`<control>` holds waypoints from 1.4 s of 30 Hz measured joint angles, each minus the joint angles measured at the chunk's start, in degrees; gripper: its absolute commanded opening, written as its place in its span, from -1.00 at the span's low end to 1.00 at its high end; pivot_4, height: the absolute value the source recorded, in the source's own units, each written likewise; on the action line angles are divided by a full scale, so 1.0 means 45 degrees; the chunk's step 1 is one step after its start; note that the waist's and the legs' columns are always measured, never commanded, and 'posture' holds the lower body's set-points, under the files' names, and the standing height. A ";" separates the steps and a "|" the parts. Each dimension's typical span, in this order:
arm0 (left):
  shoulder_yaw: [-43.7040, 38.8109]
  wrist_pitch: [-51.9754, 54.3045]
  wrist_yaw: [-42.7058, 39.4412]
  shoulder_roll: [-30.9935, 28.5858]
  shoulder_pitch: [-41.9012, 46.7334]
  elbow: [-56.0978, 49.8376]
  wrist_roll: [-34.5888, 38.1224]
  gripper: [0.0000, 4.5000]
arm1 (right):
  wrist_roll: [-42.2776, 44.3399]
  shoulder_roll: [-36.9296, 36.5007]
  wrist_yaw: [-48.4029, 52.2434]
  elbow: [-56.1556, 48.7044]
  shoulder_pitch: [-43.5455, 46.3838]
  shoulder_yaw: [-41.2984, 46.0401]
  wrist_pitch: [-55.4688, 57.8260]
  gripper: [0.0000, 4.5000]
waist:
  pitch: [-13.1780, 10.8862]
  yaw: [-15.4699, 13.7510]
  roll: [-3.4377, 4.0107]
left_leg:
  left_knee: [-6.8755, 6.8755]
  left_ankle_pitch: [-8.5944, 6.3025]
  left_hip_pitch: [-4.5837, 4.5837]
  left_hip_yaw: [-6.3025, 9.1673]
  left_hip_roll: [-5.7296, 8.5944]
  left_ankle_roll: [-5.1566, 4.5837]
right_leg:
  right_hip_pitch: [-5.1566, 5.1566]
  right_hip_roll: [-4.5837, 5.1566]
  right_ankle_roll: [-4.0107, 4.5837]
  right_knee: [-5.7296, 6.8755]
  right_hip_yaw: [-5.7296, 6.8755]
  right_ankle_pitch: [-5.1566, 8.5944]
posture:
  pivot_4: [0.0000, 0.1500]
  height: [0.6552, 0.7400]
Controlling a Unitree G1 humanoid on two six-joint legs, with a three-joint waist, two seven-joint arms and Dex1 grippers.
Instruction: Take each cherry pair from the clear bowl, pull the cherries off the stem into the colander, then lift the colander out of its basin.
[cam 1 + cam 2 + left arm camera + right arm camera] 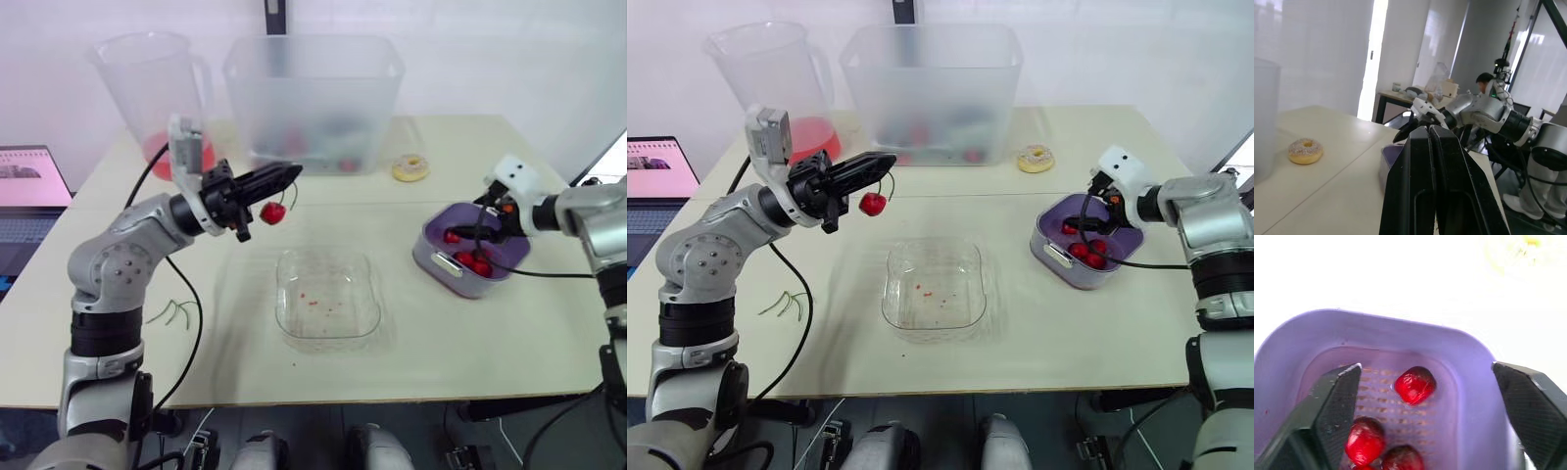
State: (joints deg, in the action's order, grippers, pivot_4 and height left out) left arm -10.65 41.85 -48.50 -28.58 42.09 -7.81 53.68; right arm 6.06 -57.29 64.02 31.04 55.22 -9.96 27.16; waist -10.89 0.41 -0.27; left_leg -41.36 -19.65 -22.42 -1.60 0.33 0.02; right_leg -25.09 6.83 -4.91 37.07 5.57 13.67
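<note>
Take the clear bowl (326, 299) at the middle of the table (245, 372) as your reference throughout. Farthest to its left, at the table's edge, stands an open laptop (29, 186). Nearer on that side, loose green stems (176, 313) lie on the tabletop. Behind the bowl and to its left stands a translucent pitcher (157, 88) with red at its base. You will find the left gripper (292, 174) raised above the table behind the bowl's left edge. Its two black fingers (1420, 181) are pressed flat together on the stem of a cherry (273, 212), which hangs just under the tips, clear of the bowl. The bowl itself carries red specks on its floor. Directly behind it stands a large frosted bin (313, 98), and a sprinkled doughnut (410, 168) lies behind the bowl to its right. To the right of the bowl sits the purple colander (436, 240), with at least three cherries (1415, 384) on its perforated floor. The right gripper (487, 221) hangs over the colander with its fingers (1327, 406) spread wide, gripping nothing.
</note>
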 measured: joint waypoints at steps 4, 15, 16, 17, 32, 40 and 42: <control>-0.0199 0.0111 0.0047 0.0016 0.0453 0.0211 0.0375 -1.00 | 0.1761 -0.0445 0.1943 -0.2439 0.0741 0.0854 0.2269 0.98 | -0.0003 0.0007 0.0006 | 0.0012 0.0000 0.0003 0.0014 -0.0007 0.0000 | 0.0000 -0.0007 0.0000 -0.0002 0.0008 0.0000 | 1.00 -0.21; -0.0232 0.0968 0.0201 0.0634 0.1179 -0.0069 0.1821 -1.00 | 0.7220 0.5493 -0.0427 -0.7587 0.0919 0.2615 0.7359 0.98 | -0.0001 -0.0038 0.0000 | -0.0038 -0.0001 0.0003 0.0061 0.0004 0.0001 | 0.0048 0.0002 0.0002 0.0011 0.0042 -0.0001 | 1.00 -0.21; -0.0156 0.0990 0.0201 0.0650 0.1187 -0.0069 0.1826 -1.00 | 0.7330 0.5845 -0.0730 -0.7677 0.0893 0.2510 0.7363 0.98 | -0.0001 -0.0075 0.0000 | -0.0038 -0.0001 0.0001 0.0062 0.0010 0.0001 | 0.0047 0.0003 0.0001 0.0012 0.0044 -0.0001 | 1.00 -0.21; -0.0119 0.1032 0.0210 0.0656 0.1190 -0.0068 0.1829 -1.00 | 0.7386 0.6225 -0.1050 -0.7774 0.0841 0.2493 0.7347 0.98 | -0.0001 -0.0115 0.0000 | -0.0039 -0.0001 0.0000 0.0062 0.0010 0.0001 | 0.0048 0.0002 0.0001 0.0012 0.0044 -0.0002 | 1.00 -0.21; -0.0040 0.1050 0.0267 0.0843 0.1287 -0.0026 0.1771 -1.00 | 0.8705 0.8510 -0.3546 -0.8886 0.0167 0.2277 0.7251 0.02 | 0.0000 -0.0154 0.0000 | -0.0047 -0.0001 0.0001 0.0061 0.0010 0.0000 | 0.0047 -0.0006 0.0001 0.0025 0.0043 -0.0001 | 1.00 -0.21; -0.0035 0.0899 0.0272 0.0844 0.1286 -0.0025 0.1684 -1.00 | 0.8776 0.8470 -0.3814 -0.9004 0.0090 0.2262 0.7243 0.02 | 0.0000 -0.0144 0.0000 | -0.0045 -0.0002 0.0001 0.0063 0.0009 -0.0001 | 0.0046 -0.0007 0.0001 0.0025 0.0043 -0.0001 | 1.00 -0.21; -0.0035 0.0879 0.0271 0.0844 0.1286 -0.0024 0.1669 -1.00 | 0.8818 0.8467 -0.3818 -0.9001 0.0057 0.2259 0.7243 -0.18 | 0.0000 -0.0142 0.0000 | -0.0044 -0.0002 0.0001 0.0063 0.0009 -0.0002 | 0.0046 -0.0007 0.0001 0.0025 0.0043 -0.0001 | 1.00 -0.21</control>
State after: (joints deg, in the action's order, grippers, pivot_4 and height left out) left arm -10.80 45.80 -47.28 -24.78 47.88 -7.92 61.19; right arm 45.74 -19.19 46.84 -9.46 55.48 0.20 59.75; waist -10.89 -0.24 -0.27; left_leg -41.56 -19.66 -22.42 -1.31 0.37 0.01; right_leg -24.88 6.80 -4.90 37.18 5.76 13.66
